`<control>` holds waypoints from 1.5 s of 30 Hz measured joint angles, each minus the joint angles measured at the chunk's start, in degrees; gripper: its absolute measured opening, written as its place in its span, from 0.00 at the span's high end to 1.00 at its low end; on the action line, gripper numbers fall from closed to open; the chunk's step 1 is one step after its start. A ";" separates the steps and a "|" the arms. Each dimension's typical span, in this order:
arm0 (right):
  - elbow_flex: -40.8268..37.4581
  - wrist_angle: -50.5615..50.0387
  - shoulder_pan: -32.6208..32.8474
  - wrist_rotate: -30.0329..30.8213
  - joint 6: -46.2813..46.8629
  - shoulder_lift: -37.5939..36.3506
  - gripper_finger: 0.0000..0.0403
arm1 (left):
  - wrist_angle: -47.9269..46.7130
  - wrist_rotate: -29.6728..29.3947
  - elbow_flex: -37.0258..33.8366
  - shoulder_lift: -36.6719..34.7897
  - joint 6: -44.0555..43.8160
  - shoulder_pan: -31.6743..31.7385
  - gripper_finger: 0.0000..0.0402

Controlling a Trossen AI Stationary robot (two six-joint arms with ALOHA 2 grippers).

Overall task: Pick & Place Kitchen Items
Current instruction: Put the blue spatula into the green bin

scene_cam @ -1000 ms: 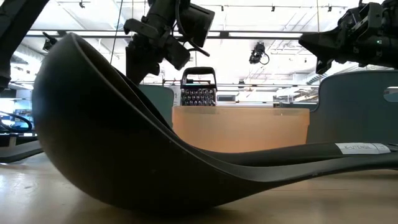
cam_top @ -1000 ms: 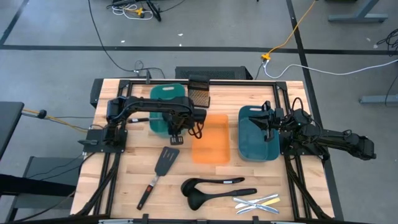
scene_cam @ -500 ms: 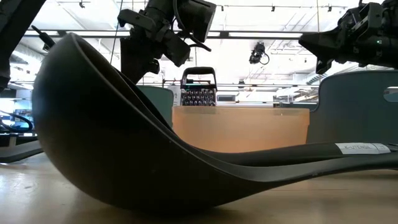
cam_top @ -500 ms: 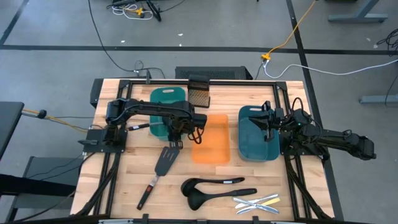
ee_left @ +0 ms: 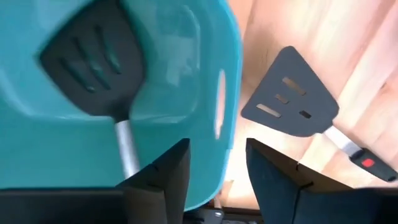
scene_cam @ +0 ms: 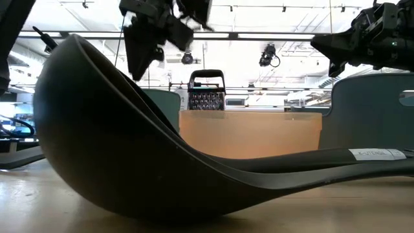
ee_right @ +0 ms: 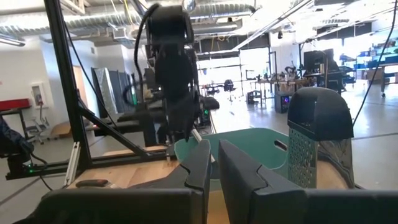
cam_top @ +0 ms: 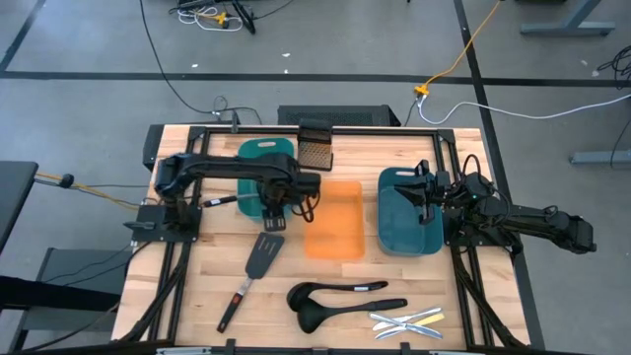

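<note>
Placing step: one spatula [ee_left: 93, 59] lies in the teal tray [ee_left: 186, 74], head flat on the tray floor and metal handle running back toward the wrist camera; this drop-off looks finished.
Left claw: the left claw [cam_top: 275, 219] hangs over the near edge of the teal tray, fingers spread, pinching nothing.
Right claw: the right claw [cam_top: 426, 192] waits above the blue tray [cam_top: 406, 232], fingers pressed nearly together with nothing between them.
Still on the counter: the second spatula [cam_top: 264, 254] lies on the counter [cam_top: 197, 286] just in front of the teal tray, beside the orange tray [cam_top: 333, 237]; the two ladles [cam_top: 335, 289] lie side by side nearer the front edge, and the cutlery [cam_top: 406, 320] is in a small cluster to their right.
Progress: early by my reading, one item stowed and most still loose.
Next move: probably the second spatula, being nearest; the left claw would need to clear the tray rim, line up across the thin handle, and come down low enough to close on it.
</note>
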 joint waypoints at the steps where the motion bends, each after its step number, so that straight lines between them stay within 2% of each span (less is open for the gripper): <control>1: 0.00 -0.06 0.00 0.00 0.00 -0.02 0.89 | 0.67 -0.40 0.00 -1.37 0.03 0.00 0.62; 6: 0.00 -0.32 0.00 0.00 -0.02 -0.01 0.89 | 6.80 -1.13 -0.07 -8.53 0.21 -0.07 0.72; 11: 0.00 -0.46 0.00 0.00 0.00 -0.02 0.89 | 12.65 -1.82 -0.06 -16.23 -0.82 -0.33 0.95; 14: 0.00 -0.52 0.00 0.00 -0.02 -0.02 0.89 | 13.34 -4.99 -1.33 -20.58 -3.77 -1.27 0.97; 17: 0.00 -0.69 -0.01 0.04 -0.06 -0.02 0.89 | 14.43 -6.55 -7.31 -26.73 -7.48 -2.57 0.97; 19: 0.00 -0.71 0.00 0.04 -0.20 0.00 0.89 | 17.83 -6.44 -13.99 -32.22 -11.00 -3.71 0.99; 24: 0.00 -0.89 0.00 0.04 -0.21 -0.02 0.89 | 32.71 -6.35 -31.32 -49.23 -21.07 -9.69 0.98; 26: 0.00 -0.89 0.00 0.02 -0.22 -0.02 0.89 | 36.34 -11.79 -36.46 -55.47 -26.58 -13.95 0.99; 30: 0.00 -0.87 0.00 0.02 -0.24 0.00 0.89 | 38.68 -27.65 -46.10 -64.81 -39.19 -23.63 0.98; 35: 0.00 -0.85 -0.01 0.04 -0.59 -0.02 0.89 | 39.75 -41.74 -55.67 -71.84 -42.64 -33.48 0.99; 37: 0.00 -0.83 0.00 0.03 -0.59 -0.02 0.89 | 41.44 -43.93 -58.04 -74.09 -40.86 -35.41 0.99; 45: 0.00 -0.78 0.00 0.04 -0.57 -0.02 0.89 | 51.28 -44.66 -64.69 -78.53 -29.80 -39.35 0.99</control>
